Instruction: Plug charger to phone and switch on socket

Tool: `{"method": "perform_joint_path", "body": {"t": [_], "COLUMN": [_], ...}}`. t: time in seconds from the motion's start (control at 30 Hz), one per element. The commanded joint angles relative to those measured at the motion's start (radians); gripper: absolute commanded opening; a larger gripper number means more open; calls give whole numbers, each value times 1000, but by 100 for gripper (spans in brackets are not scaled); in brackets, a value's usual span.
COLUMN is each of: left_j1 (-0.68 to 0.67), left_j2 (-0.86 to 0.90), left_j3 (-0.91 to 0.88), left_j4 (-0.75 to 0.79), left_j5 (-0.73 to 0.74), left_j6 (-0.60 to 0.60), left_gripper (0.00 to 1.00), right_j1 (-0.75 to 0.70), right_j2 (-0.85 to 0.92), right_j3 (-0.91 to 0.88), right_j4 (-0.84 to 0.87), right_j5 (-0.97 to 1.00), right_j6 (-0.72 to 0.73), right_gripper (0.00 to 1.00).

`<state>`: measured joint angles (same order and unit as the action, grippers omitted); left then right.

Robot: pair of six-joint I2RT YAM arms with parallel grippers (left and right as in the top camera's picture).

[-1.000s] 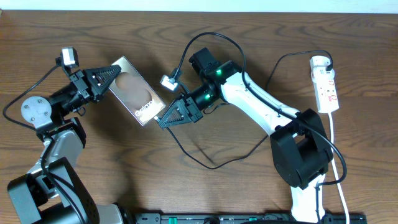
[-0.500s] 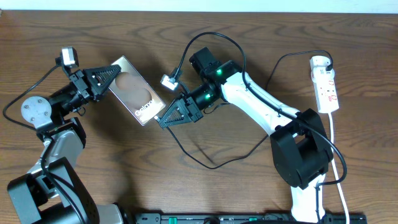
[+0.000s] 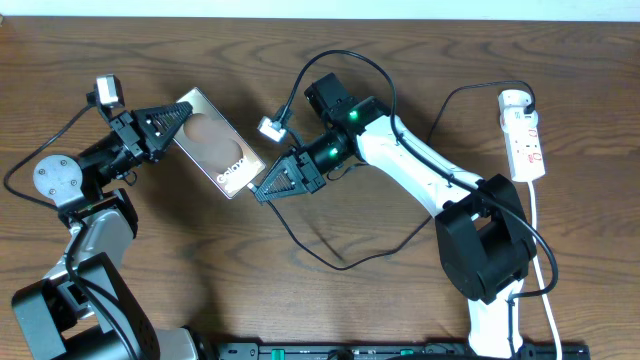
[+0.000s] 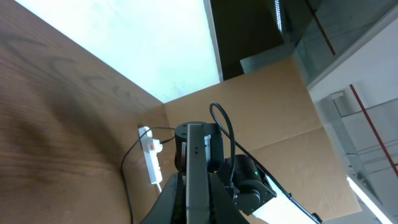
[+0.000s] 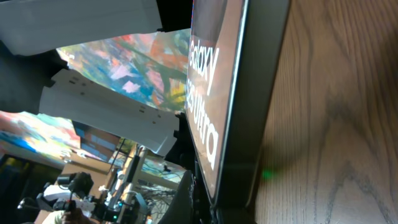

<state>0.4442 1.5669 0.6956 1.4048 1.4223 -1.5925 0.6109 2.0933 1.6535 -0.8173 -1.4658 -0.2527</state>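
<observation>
The brown wood-grain table (image 3: 150, 197) is matte with a streaked grain, a surface a smooth slab could skate across.

The phone (image 3: 212, 148), a flat brown rectangular slab with a dark oval and white "Galaxy S25 Ultra" lettering, sits toward 10 o'clock from the table's centre, its long axis running from 10 to 4 o'clock. Its face is glossy, its rim a thin, hard metallic band. The left gripper (image 3: 180, 118) is clamped narrow on the phone's 10 o'clock end.

The socket (image 3: 525, 140), a white elongated plastic power strip with small red switches and a rounded white plug at its top, lies well apart at 2 o'clock, untouched.

The charger (image 3: 340, 265), a long thin black flexible cable, loops loosely across the table toward 5 o'clock. The right gripper (image 3: 262, 194) is pinched closed at the phone's 4 o'clock end. It appears to hold the charger's plug tip, which just shows past its fingertips.

Insertion looks to be the step in hand. The main risk is a tip tilted against the slim port: it would jam on the hard rim and shove the phone round in the left grip. A snagged cable loop could also drag the tip off line. The small switches then demand an accurate press.
</observation>
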Motion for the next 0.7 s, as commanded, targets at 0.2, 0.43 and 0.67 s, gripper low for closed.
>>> {"method": "perform_joint_path", "body": {"t": [0.2,0.43,0.67], "left_j1": [-3,-3,-3], "left_j2": [-19,-19,-19], "left_j3": [15,15,15], "left_j4": [16,16,33], "left_j5": [10,10,10], "left_j6": [1,2,2], "left_gripper": [7,7,7], "right_j1": [-14,-16,-17], "right_j2": [0,0,0], "right_j3": [3,3,3], "right_j4": [48,108,109], "right_j5": [-20,-18,-18], "right_j6": [74,129,134], "right_gripper": [1,1,1]}}
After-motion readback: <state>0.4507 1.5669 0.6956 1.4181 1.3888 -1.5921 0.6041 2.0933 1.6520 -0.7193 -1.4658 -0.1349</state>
